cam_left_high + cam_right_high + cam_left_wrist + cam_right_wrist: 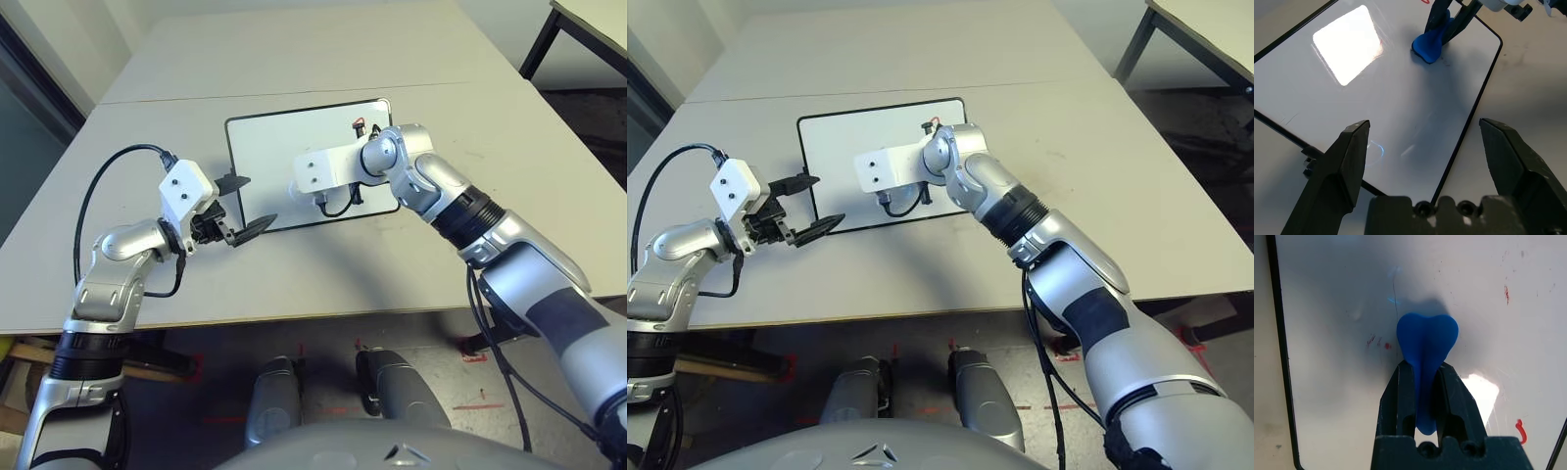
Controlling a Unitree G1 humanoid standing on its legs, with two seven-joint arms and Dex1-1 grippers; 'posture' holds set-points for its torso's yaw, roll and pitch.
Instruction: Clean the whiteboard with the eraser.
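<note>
The whiteboard (284, 137) lies flat in the middle of the table, black-framed, with small red marks (1520, 431) and faint specks on it. The blue eraser (1426, 340) rests on the board's surface, and my right gripper (1425, 369) is shut on it from above. From the left wrist view the eraser (1429, 45) is pressed to the board under the right gripper's fingers (1449, 22). My left gripper (262, 199) hovers open over the board's near left corner, holding nothing.
The grey table (392, 264) runs wide around the board, with a seam to a second tabletop (294, 59) behind. Another table with black legs (544, 44) stands at the far right. A black cable (93, 196) loops off my left wrist.
</note>
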